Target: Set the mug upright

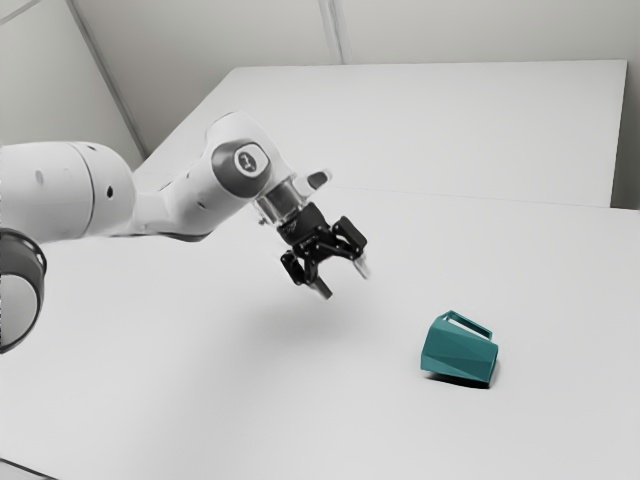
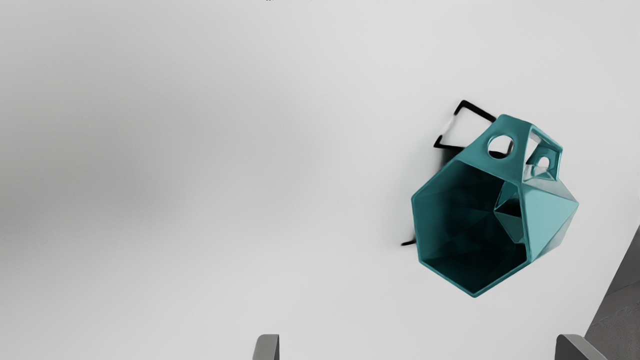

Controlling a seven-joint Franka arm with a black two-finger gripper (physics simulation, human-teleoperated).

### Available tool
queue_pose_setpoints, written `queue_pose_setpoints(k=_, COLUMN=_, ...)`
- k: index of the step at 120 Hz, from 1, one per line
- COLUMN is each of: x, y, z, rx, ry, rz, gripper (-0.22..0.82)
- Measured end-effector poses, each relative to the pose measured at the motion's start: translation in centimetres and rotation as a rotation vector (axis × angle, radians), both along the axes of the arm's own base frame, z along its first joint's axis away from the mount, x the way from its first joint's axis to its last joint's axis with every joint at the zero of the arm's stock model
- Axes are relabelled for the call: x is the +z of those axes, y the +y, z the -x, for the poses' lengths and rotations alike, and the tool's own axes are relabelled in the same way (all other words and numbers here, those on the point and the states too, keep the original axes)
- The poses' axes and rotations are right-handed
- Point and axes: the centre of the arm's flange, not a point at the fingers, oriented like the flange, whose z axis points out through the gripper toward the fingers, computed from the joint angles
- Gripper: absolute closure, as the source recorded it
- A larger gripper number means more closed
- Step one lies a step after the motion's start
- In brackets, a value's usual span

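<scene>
At the exterior view's left edge, the white arm [image 1: 165,205] enters and slopes down to the black gripper [image 1: 344,282], which hangs above the table [image 1: 200,370] near the centre of the frame. Its two fingers stand wide apart. Farther over, in the lower right of the frame, the teal mug [image 1: 458,355] lies on its side (a rather angular, faceted thing), well apart from the fingertips, handle [image 1: 472,326] uppermost. The wrist view looks into its open mouth.
</scene>
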Motion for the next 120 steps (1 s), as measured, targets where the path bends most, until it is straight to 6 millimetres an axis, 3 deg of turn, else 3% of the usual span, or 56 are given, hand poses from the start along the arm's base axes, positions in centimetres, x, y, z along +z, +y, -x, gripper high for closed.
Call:
queue_pose_setpoints(k=38, x=-2.4, y=-4.8, z=0.1, rx=0.079, ry=0.046, rz=0.079, gripper=0.0)
queue_pose_setpoints(k=78, x=-6.2, y=-7.9, z=1.1, rx=0.19, ry=0.178, rz=0.175, gripper=0.0)
queue_pose_setpoints(k=120, x=-8.5, y=-10.6, z=1.1, rx=0.306, ry=0.242, rz=0.254, gripper=0.0)
